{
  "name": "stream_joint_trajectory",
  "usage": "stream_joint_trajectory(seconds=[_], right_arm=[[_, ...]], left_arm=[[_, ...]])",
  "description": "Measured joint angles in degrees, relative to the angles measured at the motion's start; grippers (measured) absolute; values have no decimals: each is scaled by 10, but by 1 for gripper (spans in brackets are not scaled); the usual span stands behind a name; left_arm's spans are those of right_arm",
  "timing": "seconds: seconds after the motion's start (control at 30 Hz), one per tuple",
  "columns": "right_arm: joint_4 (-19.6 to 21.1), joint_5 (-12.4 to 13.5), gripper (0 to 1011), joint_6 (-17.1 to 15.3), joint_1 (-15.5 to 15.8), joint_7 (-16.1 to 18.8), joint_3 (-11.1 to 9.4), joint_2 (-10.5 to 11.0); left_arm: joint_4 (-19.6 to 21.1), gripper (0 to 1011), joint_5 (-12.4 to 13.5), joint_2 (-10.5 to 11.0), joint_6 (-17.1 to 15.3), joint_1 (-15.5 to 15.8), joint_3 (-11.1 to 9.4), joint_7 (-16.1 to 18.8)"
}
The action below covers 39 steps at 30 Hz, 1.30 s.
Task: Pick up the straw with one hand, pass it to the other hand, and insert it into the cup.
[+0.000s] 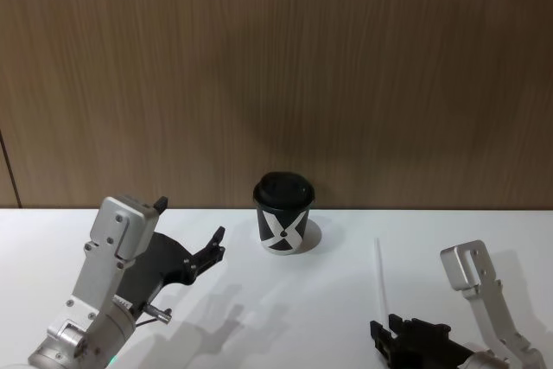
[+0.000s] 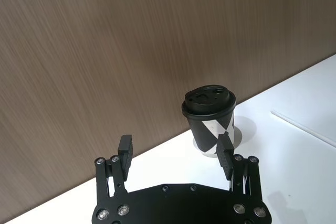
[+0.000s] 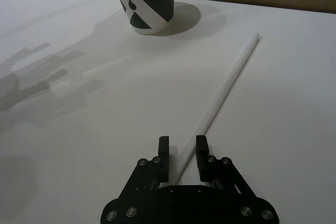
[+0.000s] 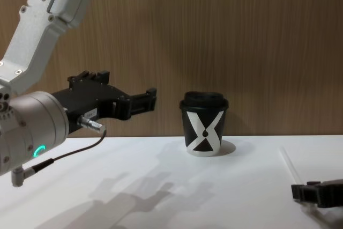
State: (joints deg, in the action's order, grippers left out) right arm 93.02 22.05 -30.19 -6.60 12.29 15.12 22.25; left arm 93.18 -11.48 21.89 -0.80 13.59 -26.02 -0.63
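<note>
The black cup [image 1: 283, 216] with its white X and black lid stands upright at the back middle of the white table [image 1: 285, 317]. To its right the white straw [image 1: 380, 278] lies flat, pointing away from me. My right gripper [image 3: 182, 153] is low at the straw's near end, open, with one finger on each side of the straw [image 3: 226, 85]; the straw lies closer to one finger. My left gripper [image 2: 175, 153] hovers above the table left of the cup [image 2: 209, 116], open wide and holding nothing.
A brown wood-grain wall [image 1: 276, 66] rises straight behind the table. A thin dark cable [image 4: 69, 154] hangs under the left wrist. Bare tabletop lies between the two arms and in front of the cup.
</note>
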Motion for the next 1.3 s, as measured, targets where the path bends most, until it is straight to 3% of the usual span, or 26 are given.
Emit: stream_joint_trajectory(seconds=[0.17,0.43,0.97,1.3], right_arm=[[0,0,165,-1,0,0,0,0],[0,-1,17,-1,0,0,0,0],[1,-2,1,0,1,-1,-2,0],[13,-15,1,43,20,-15,-19,2]], left_arm=[[0,1000,0,0,0,0,0,0],[0,1000,0,0,0,0,0,0],[0,1000,0,0,0,0,0,0],[0,1000,0,0,0,0,0,0]])
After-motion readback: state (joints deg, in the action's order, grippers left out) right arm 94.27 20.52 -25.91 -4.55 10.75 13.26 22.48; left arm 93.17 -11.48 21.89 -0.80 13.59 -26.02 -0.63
